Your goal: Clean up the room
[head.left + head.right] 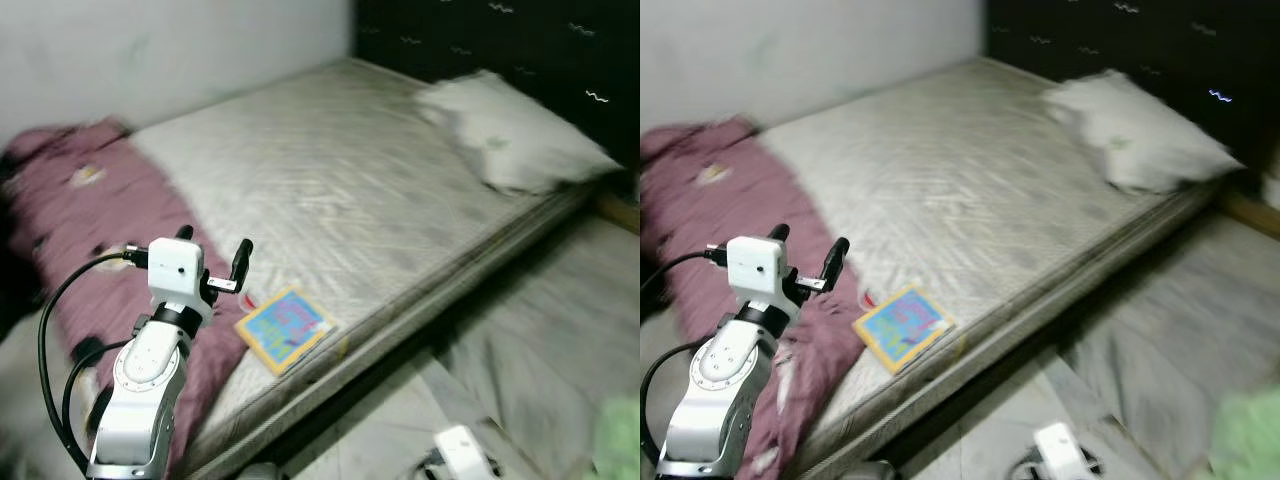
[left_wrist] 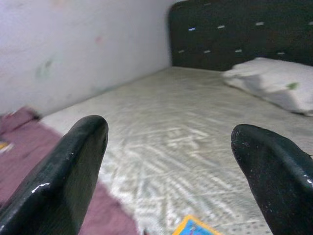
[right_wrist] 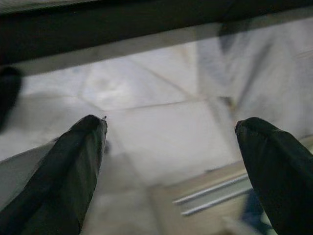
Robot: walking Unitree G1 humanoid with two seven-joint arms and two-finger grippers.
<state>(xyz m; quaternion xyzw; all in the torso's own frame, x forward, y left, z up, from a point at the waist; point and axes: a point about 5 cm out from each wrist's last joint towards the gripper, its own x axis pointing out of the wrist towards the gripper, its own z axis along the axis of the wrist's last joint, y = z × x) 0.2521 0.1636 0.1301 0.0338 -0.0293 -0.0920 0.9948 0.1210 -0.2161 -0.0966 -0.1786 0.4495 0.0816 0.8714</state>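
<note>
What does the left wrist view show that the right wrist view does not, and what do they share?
Left wrist view: the mattress running to a dark headboard, a white pillow against it, the maroon blanket at one side, the pale wall, and a corner of the colourful book at the frame edge.

Right wrist view: pale floor tiles beneath the dark edge of the bed.

Both: two black fingers spread wide apart, nothing between them, for the left gripper and the right gripper.
</note>
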